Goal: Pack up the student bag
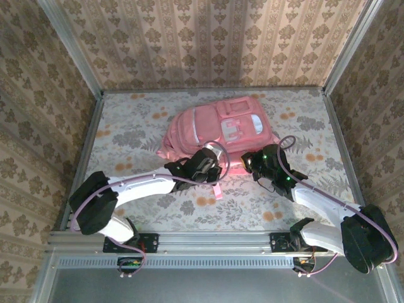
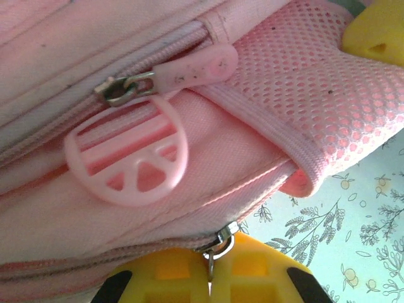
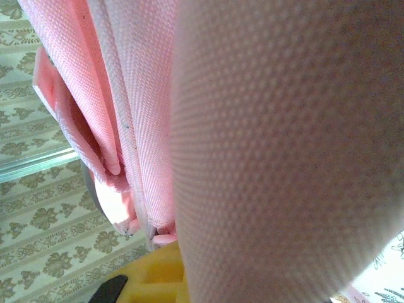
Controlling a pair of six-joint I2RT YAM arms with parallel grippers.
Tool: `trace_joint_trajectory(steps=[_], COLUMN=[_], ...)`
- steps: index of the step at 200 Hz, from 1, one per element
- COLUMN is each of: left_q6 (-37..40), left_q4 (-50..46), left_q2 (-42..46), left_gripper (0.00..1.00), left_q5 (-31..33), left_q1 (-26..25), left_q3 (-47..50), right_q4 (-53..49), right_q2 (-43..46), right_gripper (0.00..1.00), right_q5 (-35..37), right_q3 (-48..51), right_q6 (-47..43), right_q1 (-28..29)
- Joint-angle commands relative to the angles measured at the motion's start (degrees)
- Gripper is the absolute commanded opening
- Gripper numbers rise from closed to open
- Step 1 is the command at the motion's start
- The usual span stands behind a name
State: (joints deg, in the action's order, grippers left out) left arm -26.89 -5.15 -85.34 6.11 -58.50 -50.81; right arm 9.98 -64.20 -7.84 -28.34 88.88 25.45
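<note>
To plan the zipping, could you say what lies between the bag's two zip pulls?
A round pink ring on the bag, left wrist view; the left hand pinches the lower pull.

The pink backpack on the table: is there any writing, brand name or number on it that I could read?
None readable. The student bag shows no word, brand or number; pale patches on its front are too small to tell. Its translucent zipper tab and round plastic ring are blank.

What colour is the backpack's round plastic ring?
Pale pink; the round plastic ring shows best in the left wrist view.
</note>
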Motion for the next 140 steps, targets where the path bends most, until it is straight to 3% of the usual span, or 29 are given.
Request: trace_joint_trajectory(steps=[1, 76, 140], left_q6=[-1.8, -4.4, -5.1], left_q4=[-4.8, -5.2, -6.3], left_q2=[4.4, 9.2, 15.6], left_gripper=[0.0, 0.0, 0.0], left_q5=[1.6, -3.1, -5.0], left_q1=[2.4, 5.5, 10.4], left_q3=[2.2, 6.8, 12.2], right_q4=[0.6, -1.5, -5.5], right_q2=[2.1, 0.6, -0.5], right_gripper=[0.0, 0.0, 0.0], right_q5=[3.2, 2.7, 1.6], right_q3=[0.3, 0.4, -2.0], right_q6=[-2.3, -5.5, -13.6], right_q1=[-2.2, -4.0, -8.6])
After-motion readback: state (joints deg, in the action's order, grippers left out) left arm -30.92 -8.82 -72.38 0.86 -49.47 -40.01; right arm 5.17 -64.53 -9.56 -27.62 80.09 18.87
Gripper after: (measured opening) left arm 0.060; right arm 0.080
